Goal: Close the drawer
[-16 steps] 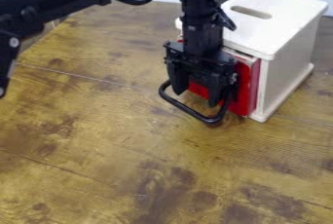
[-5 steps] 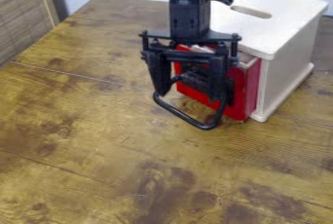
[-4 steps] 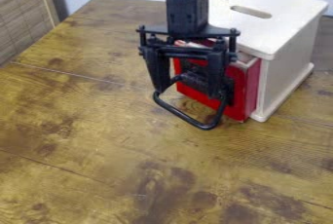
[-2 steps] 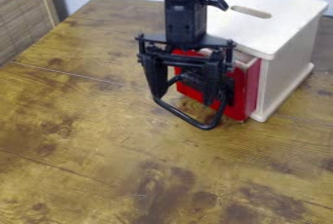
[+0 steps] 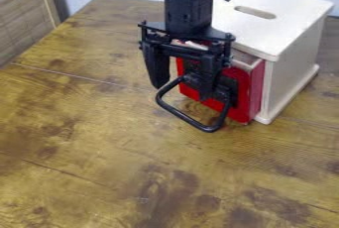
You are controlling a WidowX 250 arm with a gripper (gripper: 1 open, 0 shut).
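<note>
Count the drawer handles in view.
1. The black loop handle sticks out from the front of the red drawer, its upper part behind the end effector. Others could be hidden behind the arm.

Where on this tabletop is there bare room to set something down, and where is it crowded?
Bare wood spreads from the table's near edge up past the black loop handle's left side. It is crowded where the pincer overlaps the handle before the red drawer.

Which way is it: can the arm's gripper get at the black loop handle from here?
Probably yes: the gripper hangs right by the loop handle, with nothing visible blocking the handle's near side.
</note>
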